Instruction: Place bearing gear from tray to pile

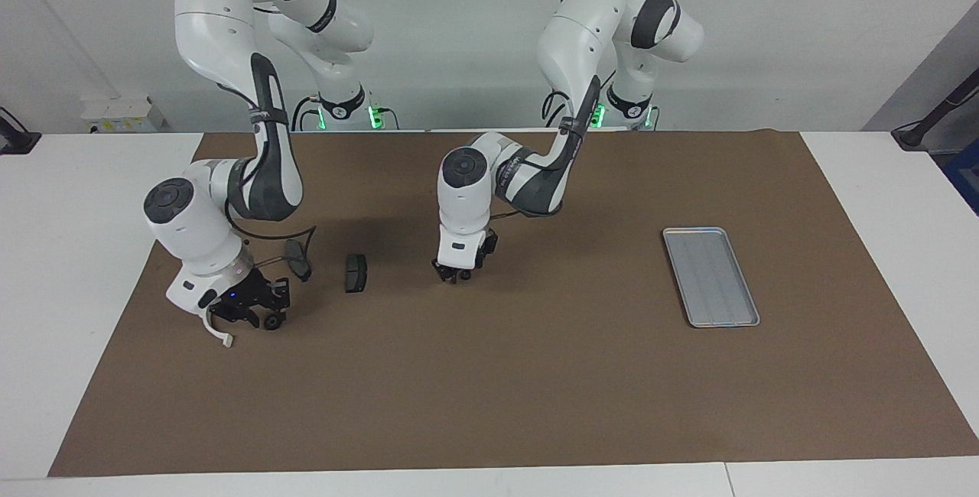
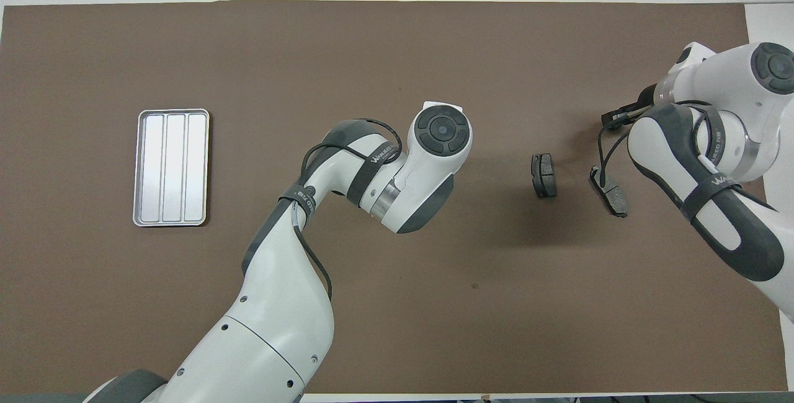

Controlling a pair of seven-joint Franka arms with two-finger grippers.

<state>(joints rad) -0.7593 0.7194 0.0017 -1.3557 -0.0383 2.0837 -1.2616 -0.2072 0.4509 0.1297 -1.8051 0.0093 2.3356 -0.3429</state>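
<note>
We see the tray [image 1: 711, 275] bare at the left arm's end of the table. The left gripper [image 1: 456, 277] hangs over the mat between tray and pile, with its tips well apart. The right gripper [image 1: 256, 313] is low at the pile, beside two brake pads [image 1: 356, 273] and the white bracket [image 1: 214, 331]. A small dark round part at its tips may be the bearing gear, but we cannot tell. Nor can we tell whether the right gripper grips anything or not.
</note>
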